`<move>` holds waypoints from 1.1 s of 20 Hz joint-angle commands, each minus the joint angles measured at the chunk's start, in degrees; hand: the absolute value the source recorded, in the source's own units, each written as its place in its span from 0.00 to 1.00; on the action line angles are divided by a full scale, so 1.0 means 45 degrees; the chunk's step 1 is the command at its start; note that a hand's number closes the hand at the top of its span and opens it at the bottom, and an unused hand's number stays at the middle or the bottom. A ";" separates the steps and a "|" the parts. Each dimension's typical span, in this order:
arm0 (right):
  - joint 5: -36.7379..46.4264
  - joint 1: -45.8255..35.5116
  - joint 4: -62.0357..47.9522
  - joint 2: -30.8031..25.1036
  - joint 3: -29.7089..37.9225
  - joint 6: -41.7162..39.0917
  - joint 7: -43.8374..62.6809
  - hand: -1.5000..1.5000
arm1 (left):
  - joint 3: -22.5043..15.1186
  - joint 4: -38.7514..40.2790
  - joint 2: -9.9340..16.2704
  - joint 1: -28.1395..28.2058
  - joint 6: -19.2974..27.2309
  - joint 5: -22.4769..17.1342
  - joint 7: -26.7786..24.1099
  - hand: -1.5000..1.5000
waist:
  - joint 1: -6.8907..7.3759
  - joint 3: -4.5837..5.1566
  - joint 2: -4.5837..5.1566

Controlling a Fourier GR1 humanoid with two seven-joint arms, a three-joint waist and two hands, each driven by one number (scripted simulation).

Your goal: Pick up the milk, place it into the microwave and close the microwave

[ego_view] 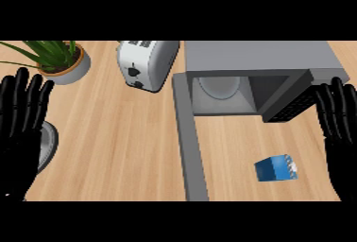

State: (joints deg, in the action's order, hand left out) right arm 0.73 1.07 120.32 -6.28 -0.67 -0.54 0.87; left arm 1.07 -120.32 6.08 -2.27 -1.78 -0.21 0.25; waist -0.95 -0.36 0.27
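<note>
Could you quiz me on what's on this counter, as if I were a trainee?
1. True or false: the microwave door is open.
2. Where is the blue milk carton? A) inside the microwave B) on the counter in front of it C) in the right hand
3. Which appliance stands between the potted plant and the microwave?

Key
1. True; the door swings out toward the viewer.
2. B; both the right hand and the left hand are open and hold nothing.
3. The white toaster.
</note>
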 commanded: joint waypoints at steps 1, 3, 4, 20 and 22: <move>0.0436 0.1567 0.0961 0.0446 -0.0161 0.0292 -0.0302 0.00 | -0.0324 -0.0415 -0.0227 -0.0083 0.0250 0.0409 0.0482 0.00 | 0.0154 0.0078 -0.0078; 0.1614 0.0665 0.1763 0.0236 -0.0154 0.1110 0.1321 0.00 | 0.0214 -0.0332 0.0101 0.0783 -0.0262 -0.0205 0.0229 0.00 | 0.0210 0.0088 -0.0083; 0.2495 0.1836 0.2668 0.0710 -0.0903 0.1532 0.1128 0.00 | 0.0490 -0.0315 0.0261 0.0688 -0.0250 -0.0284 0.0415 0.00 | 0.0145 0.0090 -0.0102; 0.3733 0.5195 0.4332 0.1025 -0.2496 0.2355 0.1448 0.00 | 0.2352 -0.4042 -0.0286 0.4795 -0.1592 -0.5251 0.2422 0.00 | 0.0225 0.0085 -0.0113; 0.3439 0.5146 0.4414 0.0696 -0.2155 0.2238 0.1363 0.00 | 0.2930 -0.4600 -0.0065 0.5163 -0.1916 -0.6071 0.2645 0.00 | 0.0264 0.0083 -0.0121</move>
State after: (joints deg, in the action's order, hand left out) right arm 12.64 20.89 137.36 -1.55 -11.52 9.68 7.43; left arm 11.57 -135.32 5.62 17.44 -9.11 -21.01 10.55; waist 0.21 0.03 -0.23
